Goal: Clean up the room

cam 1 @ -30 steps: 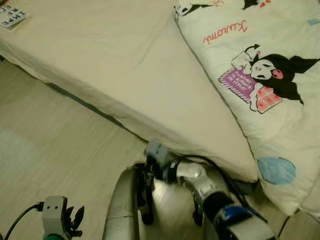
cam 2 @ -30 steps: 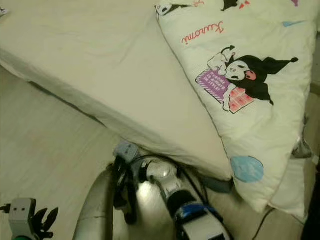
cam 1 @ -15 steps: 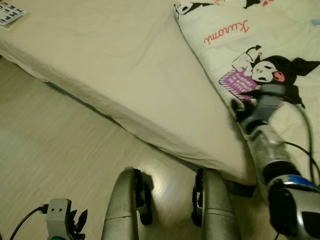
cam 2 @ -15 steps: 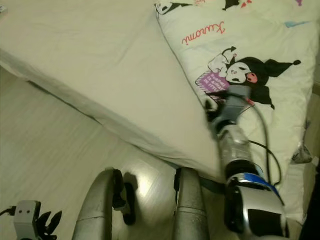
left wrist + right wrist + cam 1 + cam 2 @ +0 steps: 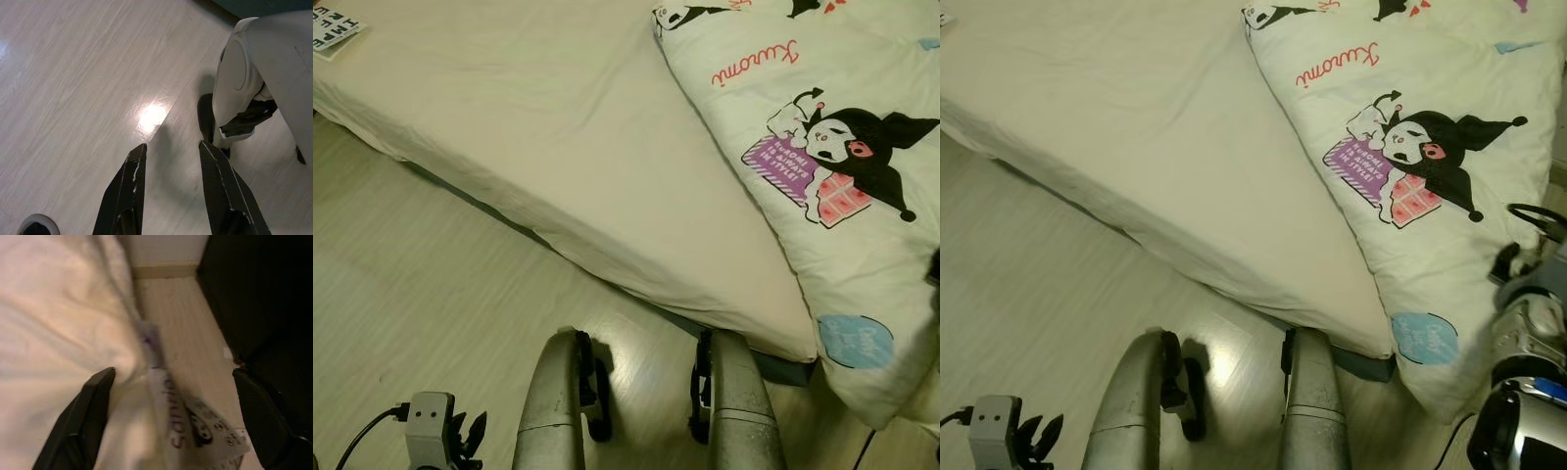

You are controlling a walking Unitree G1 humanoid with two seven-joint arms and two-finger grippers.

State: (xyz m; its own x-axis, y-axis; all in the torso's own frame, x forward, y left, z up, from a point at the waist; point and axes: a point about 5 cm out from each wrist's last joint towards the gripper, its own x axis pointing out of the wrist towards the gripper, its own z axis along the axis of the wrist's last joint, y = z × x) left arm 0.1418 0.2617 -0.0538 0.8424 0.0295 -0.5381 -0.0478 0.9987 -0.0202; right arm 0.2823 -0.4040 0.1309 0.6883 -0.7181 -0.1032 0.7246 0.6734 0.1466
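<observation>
bedroom floor, mattress and a cartoon blanket

pale wood floor (image 5: 421, 294) with a low mattress (image 5: 529, 127) running from 10 to 4 o'clock. a cartoon blanket (image 5: 822, 147) covers its 2 o'clock side, one corner hanging off the mattress edge. a printed card (image 5: 335, 27) sits at 11 o'clock on the mattress. left gripper (image 5: 168, 152) hangs over the floor beside the robot's leg (image 5: 553, 411), fingers spread, holding nothing. right gripper (image 5: 173, 382) is at the blanket's edge at 4 o'clock, fingers wide apart over a printed wrapper (image 5: 195, 431).
</observation>
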